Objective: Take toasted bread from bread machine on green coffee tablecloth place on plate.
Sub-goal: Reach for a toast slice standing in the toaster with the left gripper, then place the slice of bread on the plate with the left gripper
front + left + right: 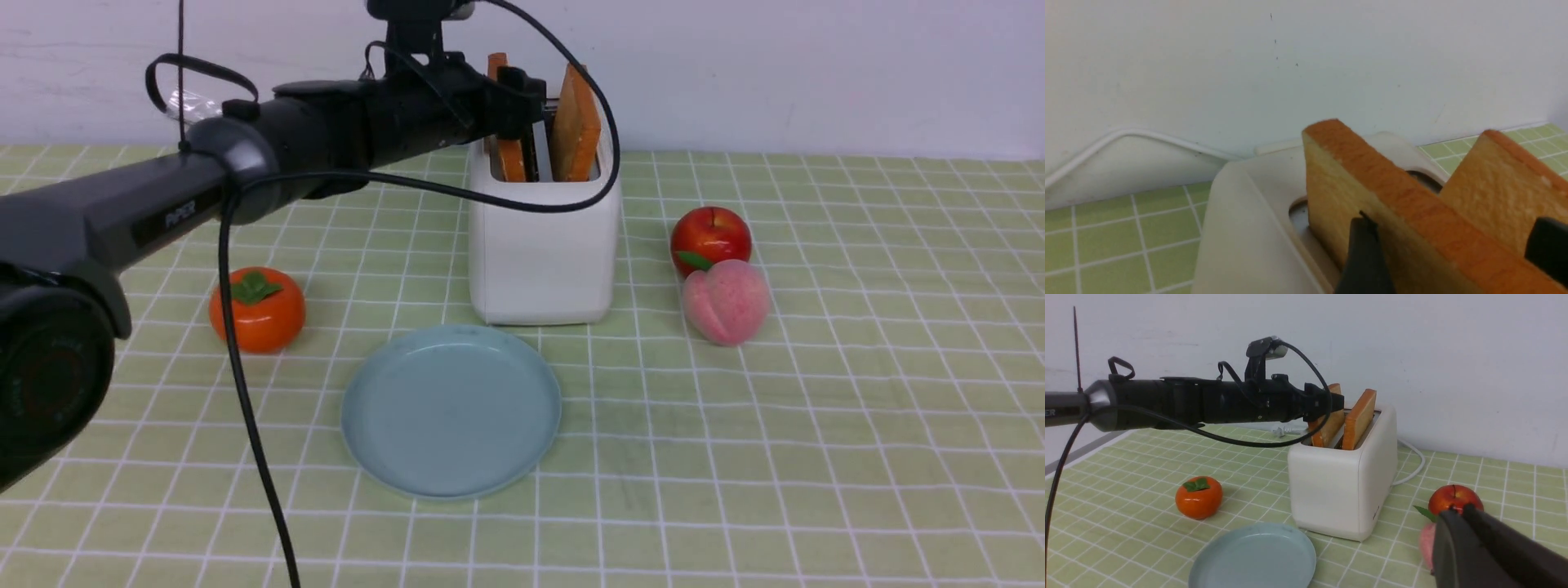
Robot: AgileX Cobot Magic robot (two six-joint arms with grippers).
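Obstacles: we list the toaster (543, 245) at centre rear, with two slices (575, 122) standing up from its slots. The left arm (245, 163) reaches across to its top from the left. Its cable (245, 408) hangs in front of the persimmon (257, 310). Apple (710, 235) and peach (725, 300) touch, right of the toaster.
Free room: we find the plate open from above, and the cloth (857, 408) right of the peach and along the front.

Item one, at your twelve o'clock: a flat white painted wall (816, 65), spanning ten o'clock to two o'clock. Surface: faint scuffs and a few tiny dark specks (1275, 41). Item two: a narrow grey strip (1081, 451) along the wall's foot, toward your ten o'clock. Light: soft, even; shadows weak.
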